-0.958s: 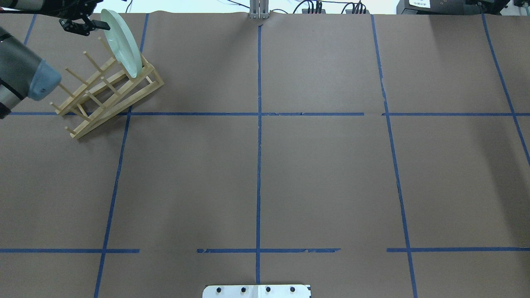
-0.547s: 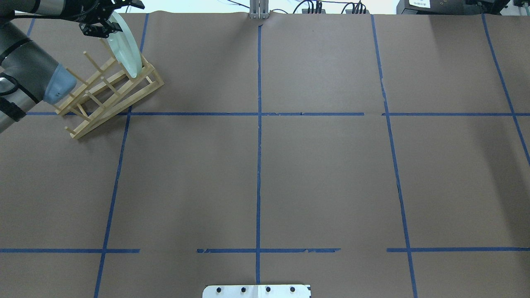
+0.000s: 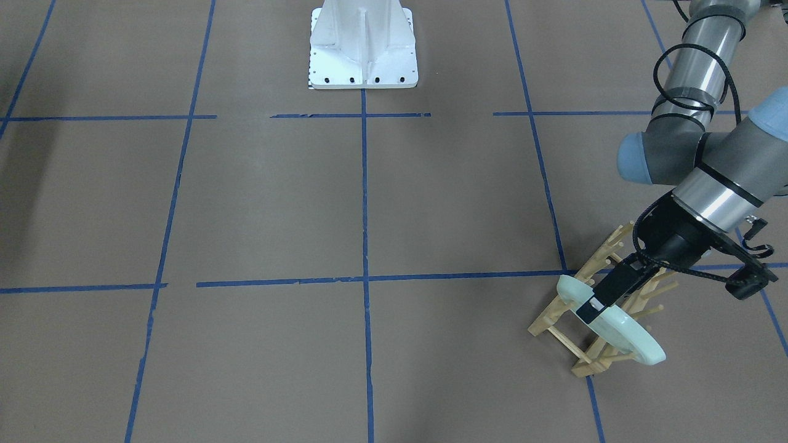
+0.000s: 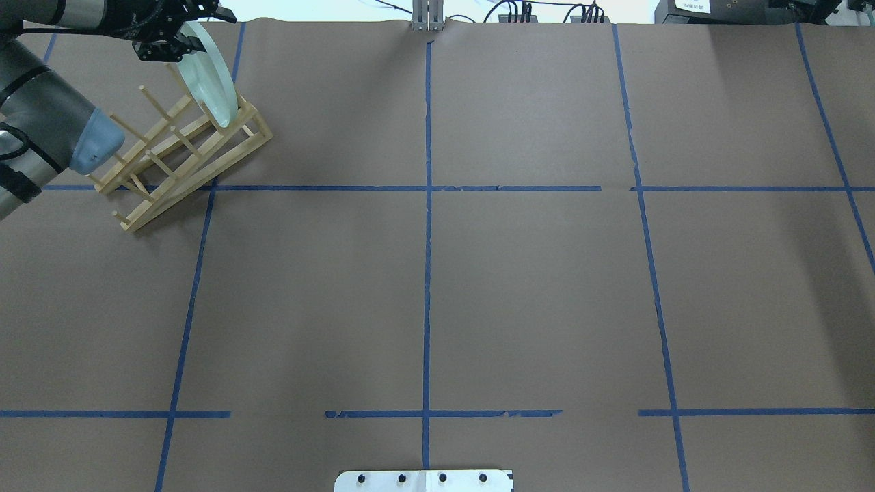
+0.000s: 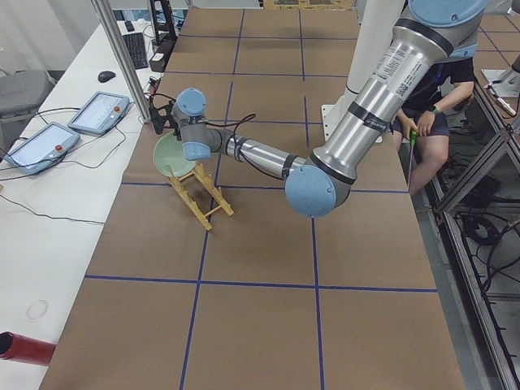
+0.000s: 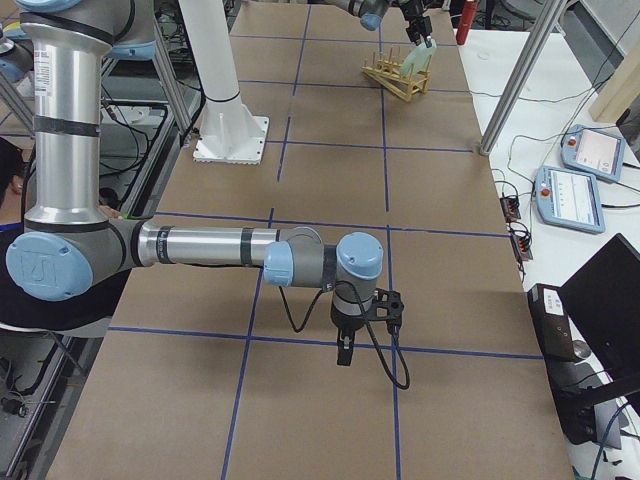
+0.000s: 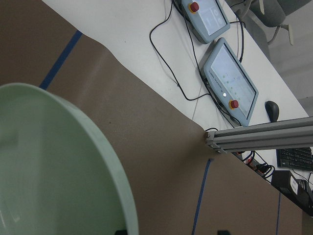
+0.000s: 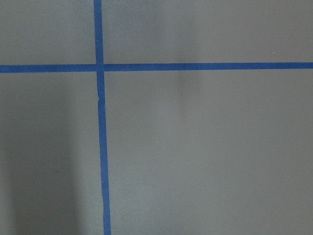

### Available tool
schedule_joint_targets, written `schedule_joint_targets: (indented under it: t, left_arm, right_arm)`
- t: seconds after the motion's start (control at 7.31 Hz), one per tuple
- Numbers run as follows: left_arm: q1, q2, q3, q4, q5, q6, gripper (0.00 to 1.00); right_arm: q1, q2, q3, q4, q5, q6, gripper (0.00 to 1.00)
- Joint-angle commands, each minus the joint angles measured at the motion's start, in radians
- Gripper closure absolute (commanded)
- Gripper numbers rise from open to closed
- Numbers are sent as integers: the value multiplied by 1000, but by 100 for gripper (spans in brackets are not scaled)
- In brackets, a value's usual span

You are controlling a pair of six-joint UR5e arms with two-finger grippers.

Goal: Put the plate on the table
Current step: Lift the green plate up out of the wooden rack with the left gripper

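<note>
The pale mint-green plate [image 4: 212, 85] stands on edge in the far slot of the wooden rack [image 4: 184, 154] on the brown table [image 4: 533, 287], at its far left corner. My left gripper [image 4: 188, 34] is open and straddles the plate's top rim; one finger [image 3: 600, 296] lies across the plate's face [image 3: 622, 332]. In the left wrist view the plate's rim [image 7: 117, 186] stands just inside one fingertip. My right gripper [image 6: 343, 357] hangs low over the table far from the rack; it is open.
The rack [image 3: 554, 317] has several upright pegs and sits askew over a blue tape crossing. The robot base [image 3: 363, 49] is at the near middle edge. Pendants [image 7: 227, 81] and cables lie on the white bench past the table's far edge.
My left gripper moved from beside the plate to over its top rim and now straddles it. The rack and the plate have shifted slightly.
</note>
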Motion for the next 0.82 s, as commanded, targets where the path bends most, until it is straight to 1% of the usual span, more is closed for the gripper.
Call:
schedule_joint_targets:
  t: [0.0,0.14,0.27,0.41,0.55,0.68]
  left_arm:
    - [-5,8,-3,0,-1,9,48]
    - [-5,16,-4,0,-1,11,58]
    - [-7,17,-4,-2,-1,34,72]
    - [-7,31,-6,-5,-1,47,84]
    - [-10,33,-7,-8,-1,48,94]
    - [-13,40,-7,-14,-1,49,100]
  right_arm:
    - [0,0,0,0,0,-1,0]
    - [0,0,0,0,0,-1,0]
    - [0,0,0,0,0,-1,0]
    - [0,0,0,0,0,-1,0]
    - [0,0,0,0,0,-1,0]
    - [0,0,0,0,0,-1,0]
